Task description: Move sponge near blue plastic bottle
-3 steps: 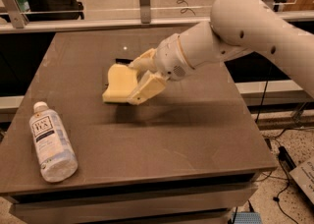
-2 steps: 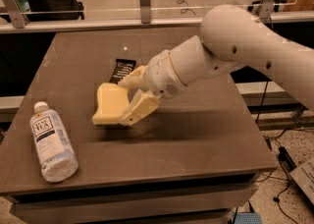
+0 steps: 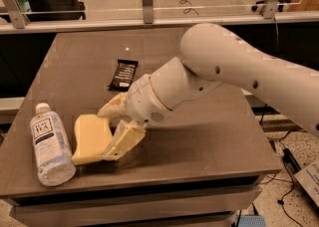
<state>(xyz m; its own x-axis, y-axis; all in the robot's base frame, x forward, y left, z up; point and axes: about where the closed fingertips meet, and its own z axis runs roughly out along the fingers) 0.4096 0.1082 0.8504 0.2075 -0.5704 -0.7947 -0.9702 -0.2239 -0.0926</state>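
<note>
1. Presently my gripper [image 3: 105, 134] sits low over the front-left part of the table [image 3: 209, 141], with my arm [image 3: 239, 66] reaching in from the right.
2. Pincer state: pinching the sponge [image 3: 89, 136], one finger [image 3: 112, 107] on its far side and one on its near side.
3. Sponge: pale yellow, tilted, its lower edge at the tabletop or just above it; I cannot tell which.
4. Sponge position: just to the right of the blue plastic bottle [image 3: 50, 144], its lower left corner touching the bottle.
5. Bottle: lying on its side near the table's front-left corner, white cap pointing toward the far edge, label facing up.
6. Black snack bar wrapper [image 3: 122, 74]: flat on the table farther back, beyond my wrist, apart from sponge and bottle.
</note>
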